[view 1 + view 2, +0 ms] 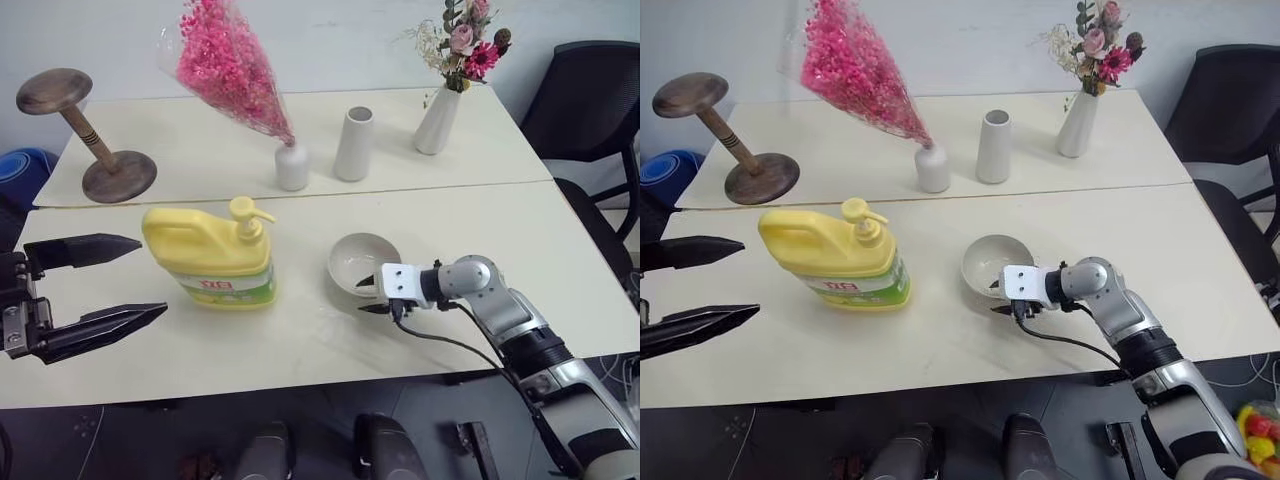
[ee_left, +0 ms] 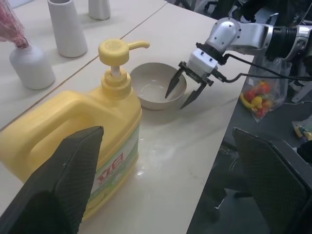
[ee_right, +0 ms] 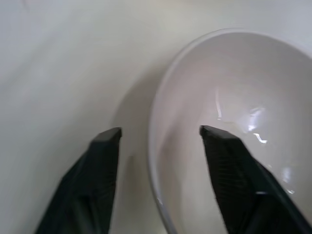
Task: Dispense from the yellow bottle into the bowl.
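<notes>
The yellow bottle [image 1: 210, 258] stands upright on the near table, its pump spout pointing toward the bowl [image 1: 360, 258] to its right. My left gripper [image 1: 152, 278] hangs open just left of the bottle, level with its body and apart from it; the left wrist view shows the bottle [image 2: 73, 136] ahead between the wide fingers [image 2: 73, 165]. My right gripper [image 1: 368, 298] is open at the bowl's near rim. In the right wrist view one finger [image 3: 229, 165] reaches inside the bowl [image 3: 253, 87] and the other sits outside, with the rim between them.
On the far table stand a wooden spool-shaped stand [image 1: 90, 140], a small white vase of pink flowers [image 1: 292, 165], a tall white cylindrical vase [image 1: 353, 143] and a white vase with a bouquet [image 1: 437, 120]. A black chair [image 1: 590, 100] is at the right.
</notes>
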`<move>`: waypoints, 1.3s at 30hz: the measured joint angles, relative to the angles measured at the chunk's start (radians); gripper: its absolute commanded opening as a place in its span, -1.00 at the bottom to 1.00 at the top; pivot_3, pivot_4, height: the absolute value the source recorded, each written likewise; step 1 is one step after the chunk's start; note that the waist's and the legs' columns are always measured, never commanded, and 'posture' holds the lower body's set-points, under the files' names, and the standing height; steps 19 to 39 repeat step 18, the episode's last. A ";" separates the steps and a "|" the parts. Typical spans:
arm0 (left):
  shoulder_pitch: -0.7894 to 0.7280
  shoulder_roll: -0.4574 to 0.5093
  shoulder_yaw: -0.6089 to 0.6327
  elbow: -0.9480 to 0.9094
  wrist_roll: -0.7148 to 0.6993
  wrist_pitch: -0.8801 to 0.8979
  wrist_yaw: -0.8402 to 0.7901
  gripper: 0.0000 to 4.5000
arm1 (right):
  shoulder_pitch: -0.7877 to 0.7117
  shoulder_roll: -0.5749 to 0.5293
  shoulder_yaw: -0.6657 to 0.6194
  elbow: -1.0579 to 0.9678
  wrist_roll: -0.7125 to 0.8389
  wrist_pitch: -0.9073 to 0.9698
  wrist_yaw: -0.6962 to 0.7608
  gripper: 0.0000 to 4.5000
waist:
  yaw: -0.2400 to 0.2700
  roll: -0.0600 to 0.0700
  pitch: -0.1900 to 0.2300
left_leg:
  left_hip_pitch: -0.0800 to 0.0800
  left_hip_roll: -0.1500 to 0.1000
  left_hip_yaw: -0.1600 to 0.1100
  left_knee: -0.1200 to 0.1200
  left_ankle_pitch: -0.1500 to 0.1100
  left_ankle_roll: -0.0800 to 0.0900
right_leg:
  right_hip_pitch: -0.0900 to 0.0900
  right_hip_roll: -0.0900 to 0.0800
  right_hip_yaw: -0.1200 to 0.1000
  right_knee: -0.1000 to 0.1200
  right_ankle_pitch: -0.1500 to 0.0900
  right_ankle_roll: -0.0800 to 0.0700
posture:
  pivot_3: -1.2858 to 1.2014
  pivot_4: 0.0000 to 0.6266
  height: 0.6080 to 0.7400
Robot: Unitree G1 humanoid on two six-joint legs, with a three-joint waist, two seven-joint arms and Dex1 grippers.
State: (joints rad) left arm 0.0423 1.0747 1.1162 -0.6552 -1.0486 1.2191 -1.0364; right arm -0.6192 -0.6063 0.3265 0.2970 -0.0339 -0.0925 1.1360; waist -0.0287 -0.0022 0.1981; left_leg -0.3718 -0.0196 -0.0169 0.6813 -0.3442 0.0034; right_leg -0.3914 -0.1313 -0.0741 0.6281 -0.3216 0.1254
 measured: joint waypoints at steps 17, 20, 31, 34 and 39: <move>0.277 -0.044 0.101 0.122 0.149 -0.229 -0.142 1.00 | -0.081 -0.390 -0.307 0.001 0.415 0.462 0.399 0.97 | 0.000 0.002 0.001 | 0.001 0.005 0.004 0.000 -0.003 0.000 | 0.000 -0.002 0.000 -0.002 0.000 -0.002 | 0.03 -0.52 1.00; 0.278 -0.050 0.097 0.118 0.150 -0.240 -0.139 1.00 | -0.076 -0.379 -0.303 0.000 0.414 0.462 0.396 0.97 | 0.001 0.002 0.001 | 0.001 0.005 0.004 0.000 -0.003 0.000 | 0.000 -0.002 0.000 -0.002 0.000 -0.003 | 0.03 -0.52 1.00; 0.278 -0.050 0.097 0.118 0.150 -0.240 -0.139 1.00 | -0.076 -0.379 -0.303 0.000 0.414 0.462 0.396 0.97 | 0.001 0.002 0.001 | 0.001 0.005 0.004 0.000 -0.003 0.000 | 0.000 -0.002 0.000 -0.002 0.000 -0.003 | 0.03 -0.52 1.00; 0.278 -0.050 0.097 0.118 0.150 -0.240 -0.139 1.00 | -0.076 -0.379 -0.303 0.000 0.414 0.462 0.396 0.97 | 0.001 0.002 0.001 | 0.001 0.005 0.004 0.000 -0.003 0.000 | 0.000 -0.002 0.000 -0.002 0.000 -0.003 | 0.03 -0.52 1.00; 0.278 -0.050 0.097 0.118 0.150 -0.240 -0.139 1.00 | -0.076 -0.379 -0.303 0.000 0.414 0.462 0.396 0.97 | 0.001 0.002 0.001 | 0.001 0.005 0.004 0.000 -0.003 0.000 | 0.000 -0.002 0.000 -0.002 0.000 -0.003 | 0.03 -0.52 1.00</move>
